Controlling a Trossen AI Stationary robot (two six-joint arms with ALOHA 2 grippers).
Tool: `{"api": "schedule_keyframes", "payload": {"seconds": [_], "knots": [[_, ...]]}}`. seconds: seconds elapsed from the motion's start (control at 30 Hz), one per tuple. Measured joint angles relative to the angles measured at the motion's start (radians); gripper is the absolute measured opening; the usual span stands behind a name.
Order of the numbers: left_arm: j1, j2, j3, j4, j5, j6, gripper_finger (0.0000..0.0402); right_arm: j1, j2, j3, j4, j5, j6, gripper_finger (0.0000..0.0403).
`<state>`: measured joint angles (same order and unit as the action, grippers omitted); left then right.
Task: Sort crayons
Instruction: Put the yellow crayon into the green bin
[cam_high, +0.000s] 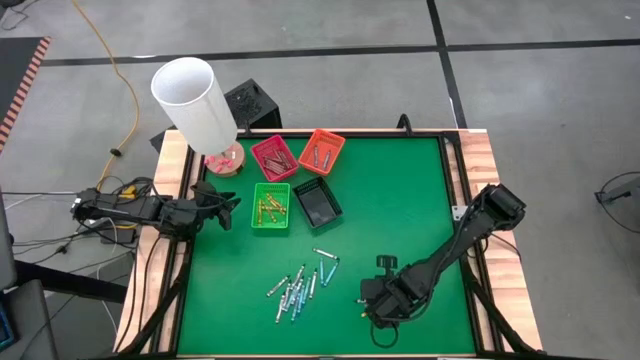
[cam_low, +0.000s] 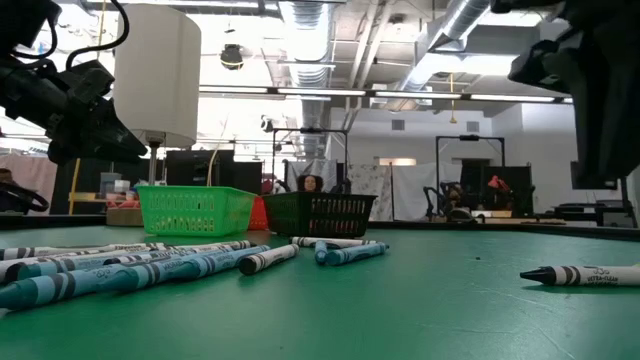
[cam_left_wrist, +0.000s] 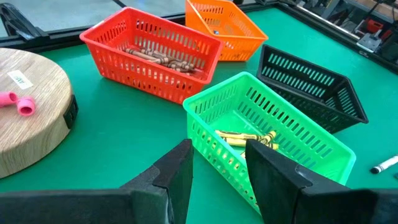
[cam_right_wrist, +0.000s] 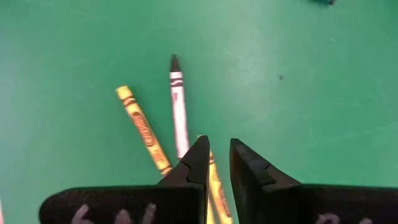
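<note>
Four trays (cam_high: 297, 178), red, orange, green and black, cluster at upper centre above roughly a dozen loose crayons (cam_high: 300, 285) at lower centre, their labels unreadable, while left gripper (cam_high: 228, 205) and right gripper (cam_high: 366, 298) hover narrowly parted, empty.

1. We see two dark, near-black jointed arms built of stubby rounded segments: the left arm (cam_high: 150, 212) beside the green table (cam_high: 400, 200), the right arm (cam_high: 450, 255) over it.
2. Cables trail from the left arm's base, away from the table.
3. The left gripper (cam_left_wrist: 217, 177) ends in two broad, matte black wedge fingers with bevelled tips.
4. The right gripper (cam_right_wrist: 216, 163) has the same black wedge fingers, and faint pale handwritten marks show on its body behind them.
</note>
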<state>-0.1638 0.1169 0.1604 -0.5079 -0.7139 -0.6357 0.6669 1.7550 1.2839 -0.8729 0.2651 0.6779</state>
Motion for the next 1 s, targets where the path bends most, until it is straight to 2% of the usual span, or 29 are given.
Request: {"api": "schedule_keyframes", "payload": {"seconds": [0.1, 0.27, 0.4, 1.0], "knots": [[0.0, 0.0, 0.0, 0.0, 0.0, -0.001, 0.0137, -0.001, -0.003, -0.035, 0.002, -0.001, 0.002, 0.0057], [0.0, 0.0, 0.0, 0.0, 0.0, -0.013, 0.0137, -0.001, -0.008, -0.118, 0.094, -0.093, 0.002, 0.0057], [0.0, 0.0, 0.0, 0.0, -0.001, -0.015, 0.0137, 0.001, -0.008, -0.15, 0.153, -0.128, 0.002, 0.0057], [0.0, 0.0, 0.0, 0.0, -0.001, -0.02, 0.0137, -0.024, -0.009, -0.149, 0.144, -0.082, -0.032, 0.0056]]}}
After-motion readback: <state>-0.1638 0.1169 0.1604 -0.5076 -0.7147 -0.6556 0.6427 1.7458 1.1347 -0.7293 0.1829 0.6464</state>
